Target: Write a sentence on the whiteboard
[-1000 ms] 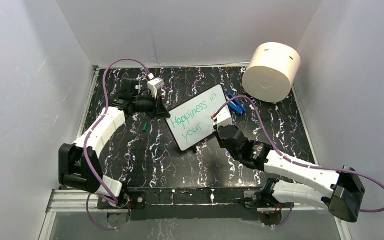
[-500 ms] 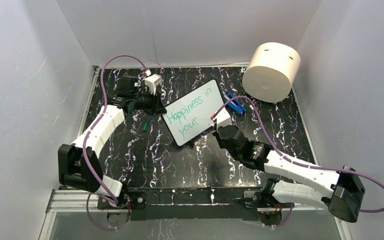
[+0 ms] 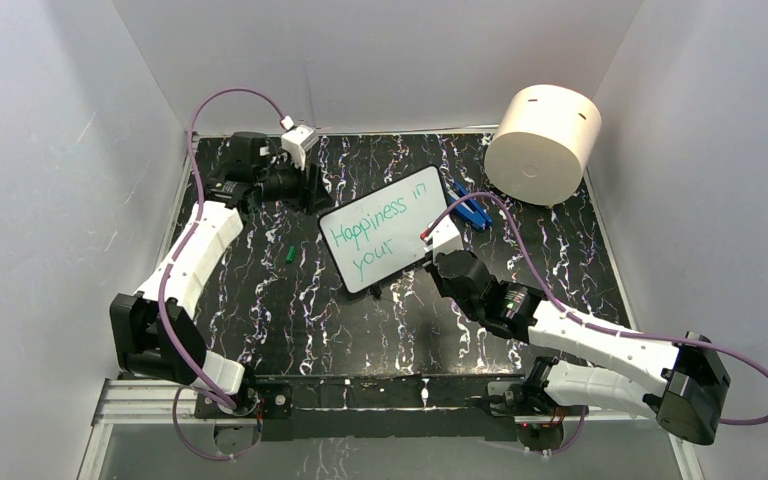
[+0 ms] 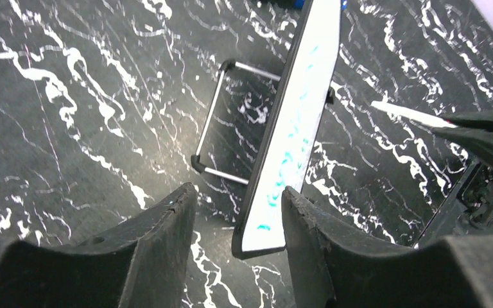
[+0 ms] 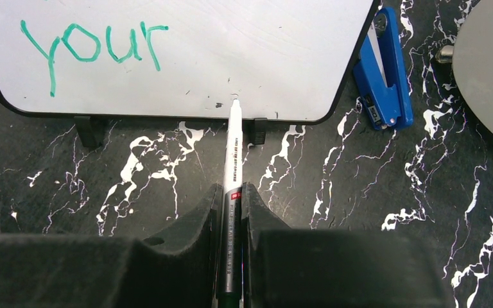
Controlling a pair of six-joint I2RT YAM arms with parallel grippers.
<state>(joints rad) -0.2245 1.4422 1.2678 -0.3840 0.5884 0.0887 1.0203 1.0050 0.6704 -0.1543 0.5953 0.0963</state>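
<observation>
The whiteboard (image 3: pixel 385 228) stands tilted on its wire stand (image 4: pixel 218 122) in the middle of the table. The sentence (image 3: pixel 375 225) on it reads "Happiness in your" in teal. My left gripper (image 3: pixel 312 192) is open at the board's left corner. In the left wrist view that corner (image 4: pixel 276 218) lies between the fingers (image 4: pixel 167 237), with a gap on the left side. My right gripper (image 5: pixel 232 189) is shut on a white and grey marker (image 5: pixel 234 147). The marker's tip sits at the board's lower edge (image 5: pixel 167 114), right of the word "your" (image 5: pixel 93 48).
A big cream cylinder (image 3: pixel 543 143) lies at the back right. A blue stapler (image 3: pixel 472 212) rests beside the board's right end, also in the right wrist view (image 5: pixel 382 77). A small green cap (image 3: pixel 288 254) lies left of the board. White walls close in three sides.
My left gripper has opened and let go of the board's corner, after carrying it left and toward the back. The right gripper and marker have stayed put.
</observation>
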